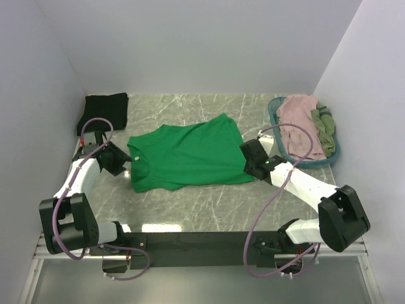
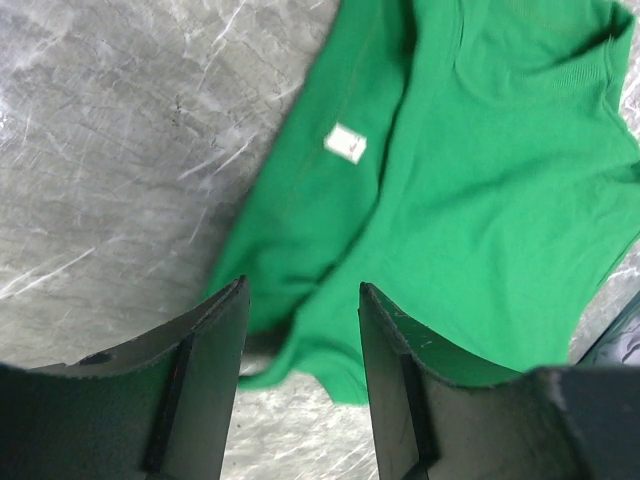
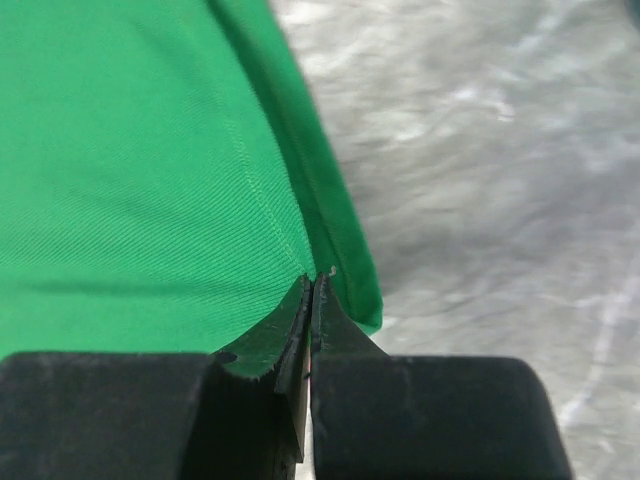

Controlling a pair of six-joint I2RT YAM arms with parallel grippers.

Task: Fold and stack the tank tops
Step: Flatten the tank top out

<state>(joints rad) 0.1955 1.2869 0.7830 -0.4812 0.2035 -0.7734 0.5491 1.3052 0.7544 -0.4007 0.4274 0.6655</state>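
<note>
Our right claw point(image 3: 312, 285) pinches the hem of the green top point(image 1: 186, 155), likely for folding; our left claw point(image 2: 302, 292) hangs spread over the neck end, ready to grip.

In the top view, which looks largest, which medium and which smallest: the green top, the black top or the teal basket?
1. green top, clearly the largest
2. basket
3. black top, the smallest

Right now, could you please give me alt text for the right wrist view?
The right arm's jaws are pinched shut on the hemmed edge of a bright green tank top, which fills the left side; the grey marbled table lies to the right.
</note>
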